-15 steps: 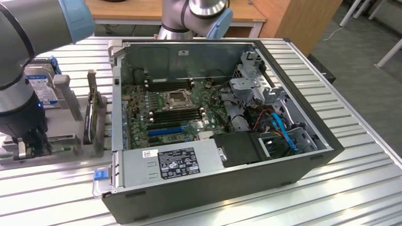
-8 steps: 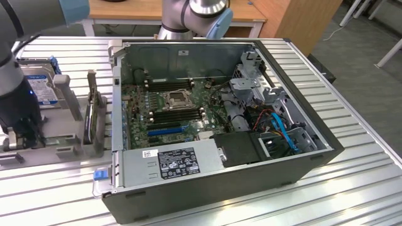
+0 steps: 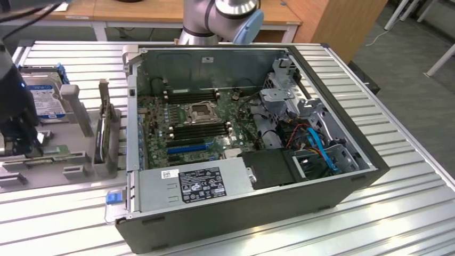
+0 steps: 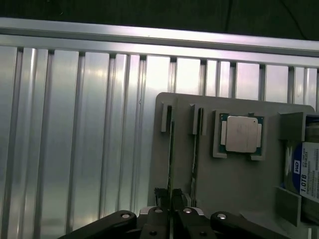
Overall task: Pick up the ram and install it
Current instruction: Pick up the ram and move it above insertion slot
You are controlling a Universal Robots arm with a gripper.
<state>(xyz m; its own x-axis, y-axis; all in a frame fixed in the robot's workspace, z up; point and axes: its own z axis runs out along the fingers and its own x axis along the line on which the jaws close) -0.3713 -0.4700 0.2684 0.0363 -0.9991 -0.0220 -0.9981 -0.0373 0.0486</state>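
Note:
The ram point(image 4: 171, 149) is a thin green stick, lifted on edge out of a slot of the grey parts holder point(image 4: 234, 184). A second thin stick point(image 4: 196, 149) stands in the slot beside it. My gripper point(image 4: 171, 209) sits over the near end of the ram, its dark fingers point(image 4: 158, 215) pressed to either side of it. In the exterior view my gripper point(image 3: 20, 149) hangs low over the holder point(image 3: 71, 176) at that view's far left. The open computer case point(image 3: 142, 213) lies in the middle, with black memory slots point(image 3: 202, 128) beside the processor socket point(image 3: 199, 112).
On the holder are a processor chip point(image 4: 241, 134), a hard drive point(image 4: 309, 169) and upright cards point(image 3: 106, 133). Inside the case are a blue expansion slot point(image 3: 188, 145), a power supply point(image 3: 195, 184), drive cages and blue cables point(image 3: 320, 149). The table is ribbed aluminium point(image 4: 75, 124).

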